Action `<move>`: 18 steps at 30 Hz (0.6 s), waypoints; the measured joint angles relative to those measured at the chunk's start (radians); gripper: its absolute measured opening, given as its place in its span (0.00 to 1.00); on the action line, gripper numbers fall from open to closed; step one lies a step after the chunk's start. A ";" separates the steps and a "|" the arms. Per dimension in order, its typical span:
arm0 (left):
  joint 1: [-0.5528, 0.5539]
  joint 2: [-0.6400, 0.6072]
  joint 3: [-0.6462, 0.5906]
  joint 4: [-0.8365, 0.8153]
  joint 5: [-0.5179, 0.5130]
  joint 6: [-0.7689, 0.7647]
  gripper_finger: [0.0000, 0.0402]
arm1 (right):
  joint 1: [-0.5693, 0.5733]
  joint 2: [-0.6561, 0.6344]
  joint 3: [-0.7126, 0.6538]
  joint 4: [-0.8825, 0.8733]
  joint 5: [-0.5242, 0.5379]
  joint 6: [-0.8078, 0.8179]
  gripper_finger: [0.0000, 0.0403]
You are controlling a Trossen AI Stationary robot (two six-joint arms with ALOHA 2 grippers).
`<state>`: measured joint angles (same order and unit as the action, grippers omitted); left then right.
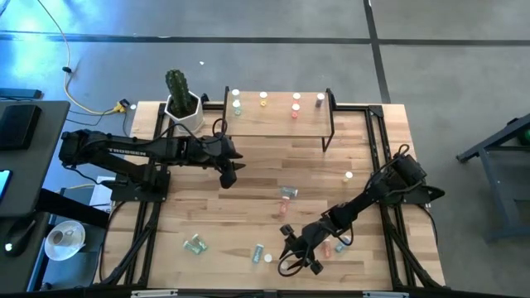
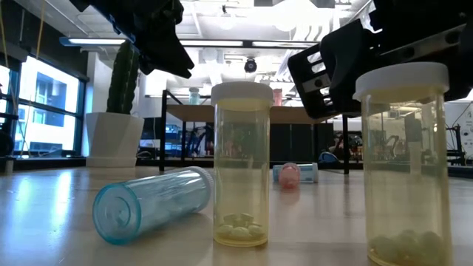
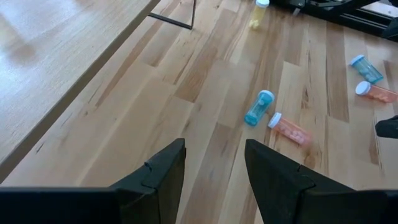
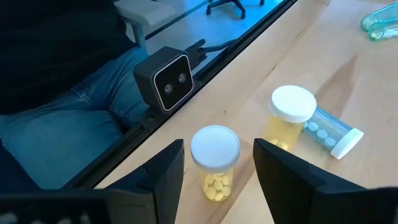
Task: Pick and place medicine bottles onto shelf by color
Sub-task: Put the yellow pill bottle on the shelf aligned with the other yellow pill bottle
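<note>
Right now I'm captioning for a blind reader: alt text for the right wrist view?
The right gripper's open fingers straddle an upright yellow bottle near the table edge. Another yellow bottle stands beside a toppled blue one; a small camera faces in.

Grey concrete floor (image 1: 464,74) around a light butcher-block desk (image 1: 199,211), crossed by dark seam lines. Yellow cable (image 1: 83,99) trailing over the floor to the desk's far left corner. Black side furniture (image 1: 21,132) at left, bluish light on it. Tall windows (image 2: 41,111) at left in the low view; open ceiling with bright lamps (image 2: 288,15). Seated person in jeans (image 4: 56,130) beyond the desk's near edge, beside a small black camera (image 4: 165,78).
</note>
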<state>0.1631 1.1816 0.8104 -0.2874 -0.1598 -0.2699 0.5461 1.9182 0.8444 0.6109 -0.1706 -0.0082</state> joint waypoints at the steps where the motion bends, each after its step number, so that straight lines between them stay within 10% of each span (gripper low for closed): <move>1: 0.000 0.000 0.000 0.000 0.000 0.000 0.39 | 0.000 0.000 0.000 0.000 -0.002 0.000 0.46; 18: 0.000 0.000 0.000 0.000 0.000 0.000 0.39 | 0.000 0.009 0.000 0.037 -0.005 -0.004 0.46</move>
<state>0.1631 1.1816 0.8104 -0.2874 -0.1600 -0.2695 0.5461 1.9271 0.8444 0.6479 -0.1757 -0.0120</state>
